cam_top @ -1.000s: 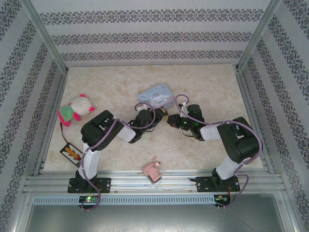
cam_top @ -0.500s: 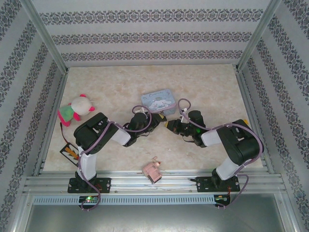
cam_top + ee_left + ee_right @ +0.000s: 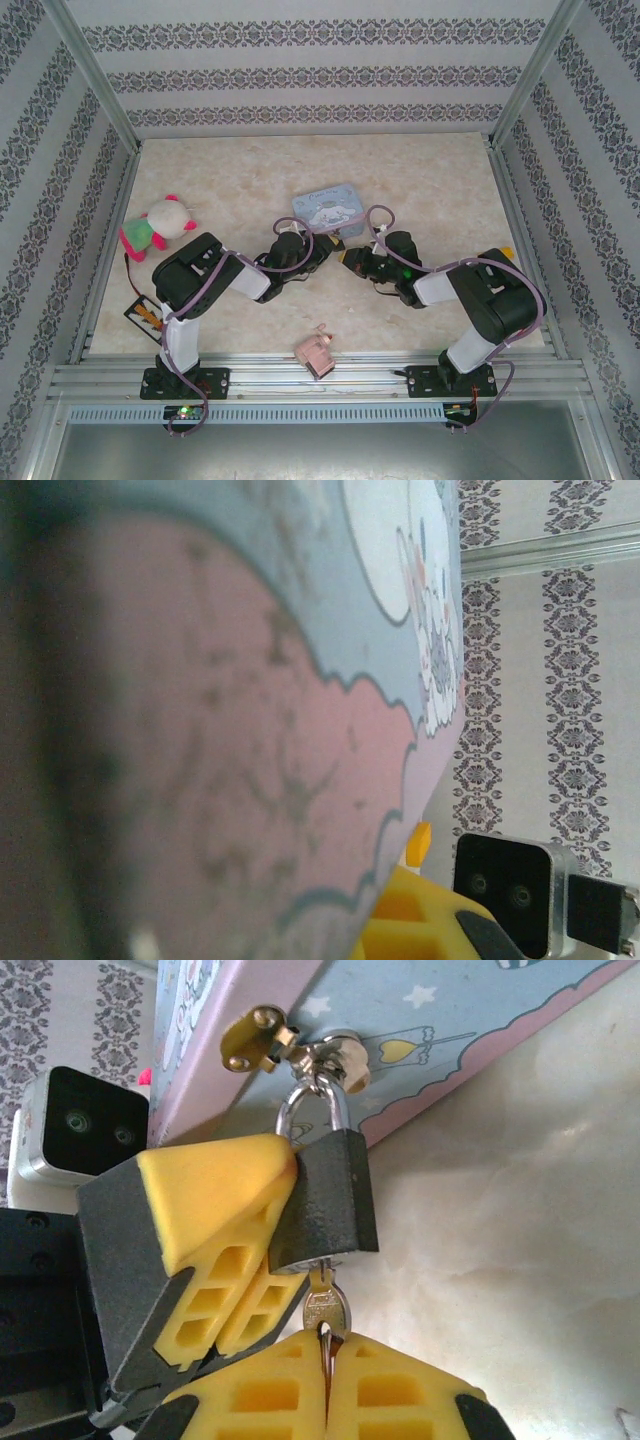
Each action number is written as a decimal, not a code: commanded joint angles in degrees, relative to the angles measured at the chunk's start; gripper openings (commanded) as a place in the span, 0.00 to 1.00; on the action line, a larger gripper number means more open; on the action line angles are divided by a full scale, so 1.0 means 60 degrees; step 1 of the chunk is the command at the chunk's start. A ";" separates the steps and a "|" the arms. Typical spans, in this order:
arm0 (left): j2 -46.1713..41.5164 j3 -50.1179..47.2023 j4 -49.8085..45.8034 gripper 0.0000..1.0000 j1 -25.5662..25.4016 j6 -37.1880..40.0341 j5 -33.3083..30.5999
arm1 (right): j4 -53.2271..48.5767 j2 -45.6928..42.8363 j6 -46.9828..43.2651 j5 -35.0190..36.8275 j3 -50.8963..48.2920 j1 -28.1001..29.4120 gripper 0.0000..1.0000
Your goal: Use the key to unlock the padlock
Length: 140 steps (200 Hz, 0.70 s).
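Right wrist view: your right gripper (image 3: 326, 1375) at 6 o'clock pinches key (image 3: 322, 1312), seated in padlock (image 3: 325, 1200) underside. Left gripper (image 3: 268, 1260) clamps padlock body from 9 o'clock. Padlock hangs from blue tin (image 3: 480, 1020) hasp (image 3: 345, 1058) at 12 o'clock.

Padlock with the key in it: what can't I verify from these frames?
- Right wrist view: the small metal key has its blade inside the dark square padlock and its head pinched in the right gripper; turn unreadable.
- Same view: the left gripper covers one shackle leg; release unclear.
- Left wrist view: the blue and pink tin is a close blur.
- Top external view: lock and key too small.
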 commanded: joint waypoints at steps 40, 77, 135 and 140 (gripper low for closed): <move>0.0222 0.0063 0.0188 0.00 -0.0410 0.0047 0.1552 | 0.1628 0.0020 0.0442 0.1731 0.0611 0.0338 0.00; 0.0115 0.0043 0.0120 0.00 -0.0410 0.0147 0.1441 | 0.0964 -0.0220 -0.0114 0.1725 0.0651 0.0443 0.10; -0.0363 -0.0221 -0.0709 0.00 -0.0295 0.0676 0.0527 | -0.1947 -0.1780 -0.1545 0.2047 0.0272 0.0471 0.37; -0.0350 -0.0247 -0.0679 0.00 -0.0282 0.0661 0.0474 | -0.2293 -0.1982 -0.1712 0.2178 0.0234 0.0478 0.37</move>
